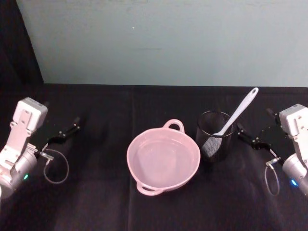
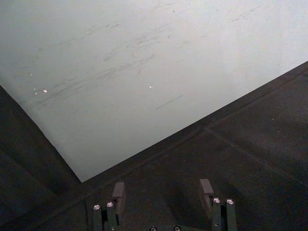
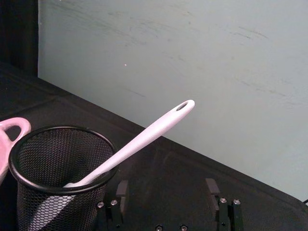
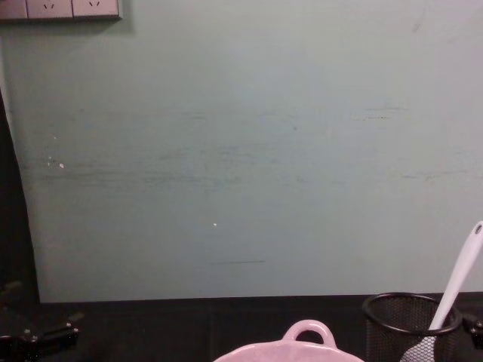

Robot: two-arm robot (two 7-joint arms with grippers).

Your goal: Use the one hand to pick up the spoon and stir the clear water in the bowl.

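Head view gives me the spoon [image 1: 236, 115] standing scoop-down in a black wire-mesh cup [image 1: 208, 144]. Its handle leans on the rim and slants up toward the robot's right and the back, the holed tip well above the cup. The pink bowl [image 1: 194, 161] sits just to the cup's left, near the middle of the table, with a faint waterline inside; I cannot tell whether cup and bowl touch. The right gripper [image 3: 166, 186] hangs just right of the cup, jaws spread wide with nothing between them, pointing past the cup toward the wall. The left gripper [image 2: 162, 190] sits well apart on the far left, its jaws equally wide and empty. A black cloth [image 1: 96, 202] covers the table. Behind it stands a scuffed pale green wall [image 1: 168, 38], with white sockets [image 4: 60, 7] high up on the left in the chest view.
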